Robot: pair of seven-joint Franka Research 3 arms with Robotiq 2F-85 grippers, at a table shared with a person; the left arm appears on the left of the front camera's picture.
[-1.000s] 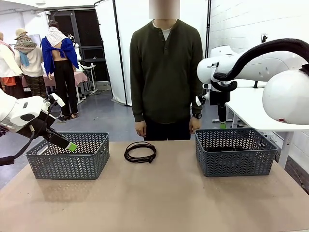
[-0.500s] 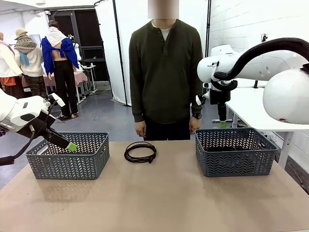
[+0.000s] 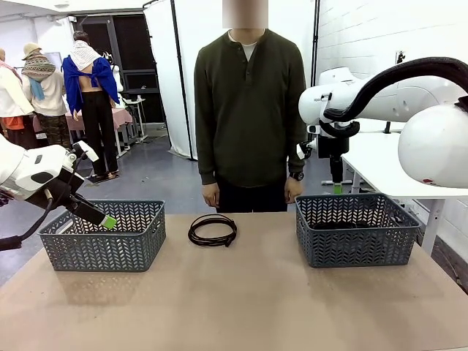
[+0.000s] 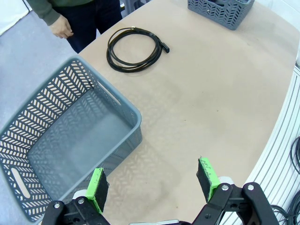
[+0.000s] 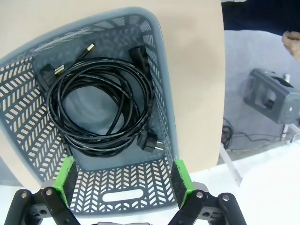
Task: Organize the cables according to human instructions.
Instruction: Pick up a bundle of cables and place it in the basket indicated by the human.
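Nearest the camera lies the bare tan table [image 3: 241, 300]. Past that open stretch stand two grey lattice baskets, one at each side. The left basket [image 3: 102, 235] has the left gripper [image 3: 108, 221] hanging over its near side, the white left arm angled down from the picture's left edge with its black fingers slanting toward the basket; seen from its own wrist, the left gripper [image 4: 152, 180] has its green pads spread wide with nothing between them, and the basket below looks empty inside. Between the baskets, toward the far edge, one coiled black cable [image 3: 213, 229] rests flat on the tabletop, well apart from both baskets; from the left wrist that cable [image 4: 134, 48] shows a small plug at its end. The right basket [image 3: 356, 228] sits under the right gripper [image 3: 337, 188], which points straight down above the basket's far rim from an arm that arches in from the right. From that wrist, the right gripper [image 5: 123, 182] is wide apart and empty, and bundled cables [image 5: 104, 111] with black plugs lie inside the basket. Behind the table stands the human [image 3: 250, 110], arms hanging down, hands at the sides.
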